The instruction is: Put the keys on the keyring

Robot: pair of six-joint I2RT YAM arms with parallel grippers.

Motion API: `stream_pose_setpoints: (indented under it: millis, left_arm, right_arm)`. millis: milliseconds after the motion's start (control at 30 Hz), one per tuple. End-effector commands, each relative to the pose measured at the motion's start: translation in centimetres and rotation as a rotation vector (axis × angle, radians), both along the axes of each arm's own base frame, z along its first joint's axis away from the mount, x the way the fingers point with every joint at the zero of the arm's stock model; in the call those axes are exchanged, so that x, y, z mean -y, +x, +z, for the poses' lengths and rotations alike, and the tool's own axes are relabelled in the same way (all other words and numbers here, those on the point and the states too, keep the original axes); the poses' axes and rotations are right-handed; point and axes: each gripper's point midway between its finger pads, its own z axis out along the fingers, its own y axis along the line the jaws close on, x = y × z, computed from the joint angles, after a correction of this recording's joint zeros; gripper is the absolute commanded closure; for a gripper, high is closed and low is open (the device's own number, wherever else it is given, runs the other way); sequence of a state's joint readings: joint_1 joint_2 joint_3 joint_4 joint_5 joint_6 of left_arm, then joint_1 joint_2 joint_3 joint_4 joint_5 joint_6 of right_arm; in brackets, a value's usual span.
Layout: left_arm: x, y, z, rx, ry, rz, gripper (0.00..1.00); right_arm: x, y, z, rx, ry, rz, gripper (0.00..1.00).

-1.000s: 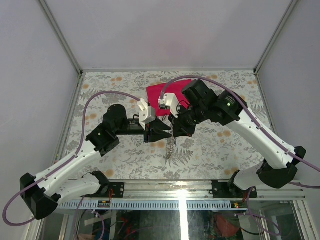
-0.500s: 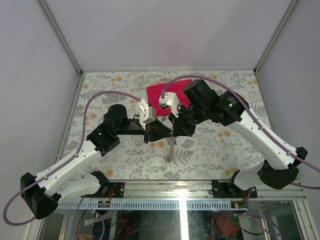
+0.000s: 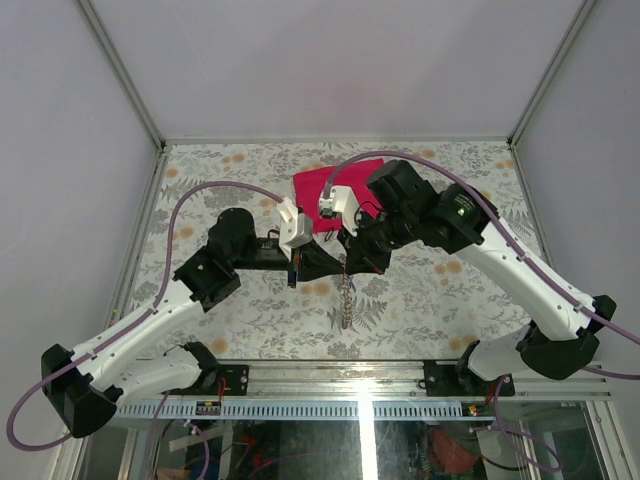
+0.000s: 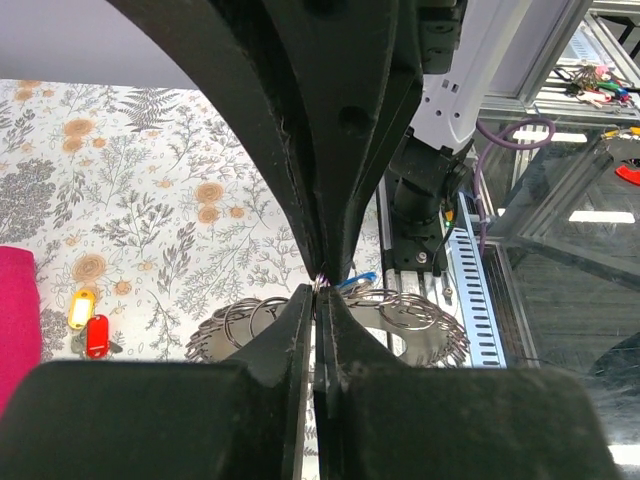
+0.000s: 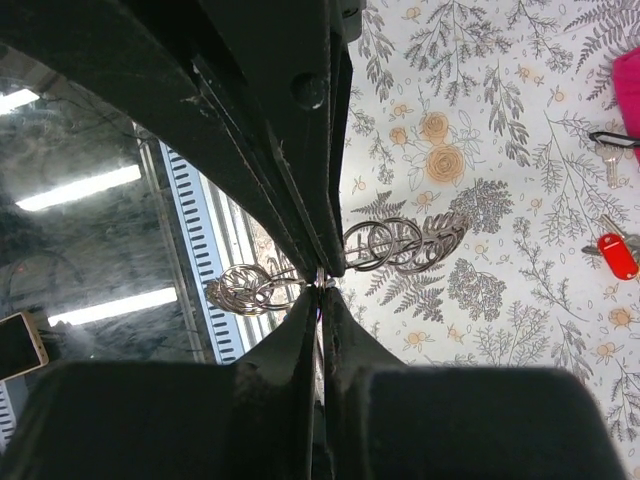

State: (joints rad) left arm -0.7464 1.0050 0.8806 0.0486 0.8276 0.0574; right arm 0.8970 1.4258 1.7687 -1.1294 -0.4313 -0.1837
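My two grippers meet tip to tip above the middle of the table. My left gripper (image 3: pixel 331 262) (image 4: pixel 318 293) and right gripper (image 3: pixel 351 257) (image 5: pixel 320 287) are both shut on the keyring, seen edge-on as a thin silver glint (image 4: pixel 319 286) (image 5: pixel 320 277) at the pinch point. A bunch of small silver rings and keys (image 3: pixel 346 300) hangs from it, spread either side of the jaws (image 4: pixel 415 312) (image 5: pixel 392 245). Two loose keys with a yellow tag (image 4: pixel 79 308) and a red tag (image 4: pixel 96 334) (image 5: pixel 618 255) lie on the table.
A magenta cloth (image 3: pixel 325 186) lies on the floral table behind the grippers, also at the edges of the wrist views (image 4: pixel 14 325) (image 5: pixel 630 75). A key on a black ring (image 5: pixel 612 145) lies near it. The slotted metal rail (image 3: pixel 360 408) runs along the near edge.
The hanging bunch has swung from slanting down-left to hanging straight below the pinch point. The left gripper has closed, the right stays shut, and both have shifted only slightly.
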Motion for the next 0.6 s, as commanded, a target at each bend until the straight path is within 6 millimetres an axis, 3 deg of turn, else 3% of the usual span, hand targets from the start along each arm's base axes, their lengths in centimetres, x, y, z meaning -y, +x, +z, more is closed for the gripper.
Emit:
stream_pose_setpoints:
  millis: [0,133,233,567]
  left_arm:
    - [0.1,0.1,2.3,0.045,-0.067,0.018,1.0]
    - [0.0,0.8,2.9,0.026,-0.101,0.07,1.0]
    - [0.4,0.7,2.9,0.001,-0.091,0.047,1.0]
    - [1.3,2.3,3.2,-0.075,-0.088,0.104,1.0]
  right_arm:
    - [-1.0,0.1,3.2,0.083,0.142,-0.002,0.95]
    - [-0.8,1.2,4.4,0.151,0.199,-0.076,0.7]
    - [-0.4,1.9,5.9,0.208,0.277,-0.158,0.61]
    - [2.0,6.5,6.5,0.297,0.33,-0.518,0.59]
